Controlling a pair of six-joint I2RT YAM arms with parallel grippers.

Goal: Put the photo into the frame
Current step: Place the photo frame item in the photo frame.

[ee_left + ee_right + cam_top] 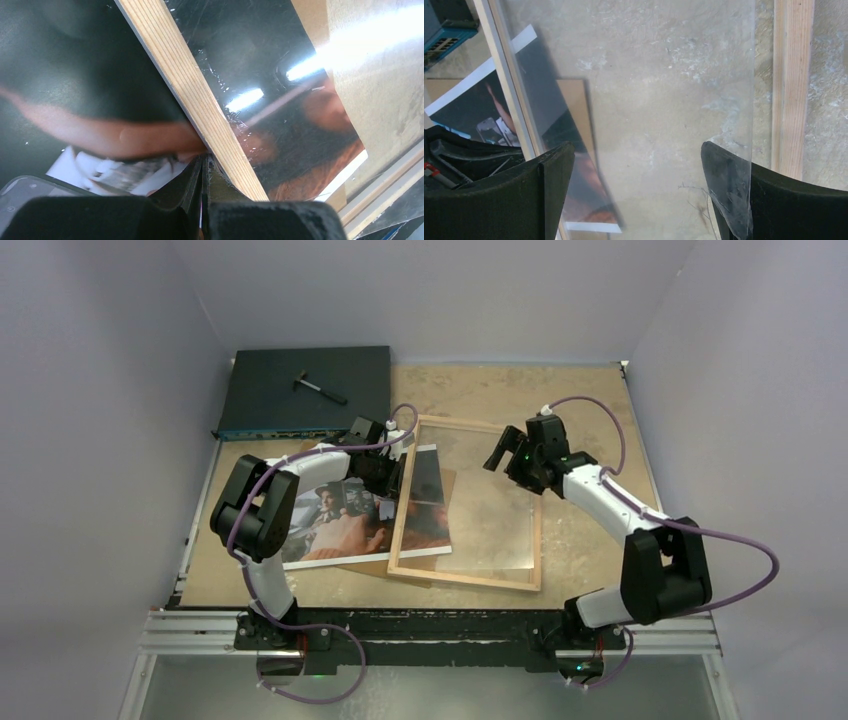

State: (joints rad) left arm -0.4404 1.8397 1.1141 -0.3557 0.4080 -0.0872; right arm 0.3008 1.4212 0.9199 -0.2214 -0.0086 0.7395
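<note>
Overhead, left gripper (388, 472) jaws pressed shut, centre-left of picture, tips at photo (335, 525) beside left rail of frame (465, 578); pinch on print not discernible. Right gripper (508, 462) spread wide, right of centre, above clear pane (649, 75). Frame's left rail crosses over photo's right part.

The photo (335, 525) is dark and reddish-brown with a white border; the frame (465, 577) over its right edge is pale grained wood; the table (580, 400) is mottled tan.
</note>
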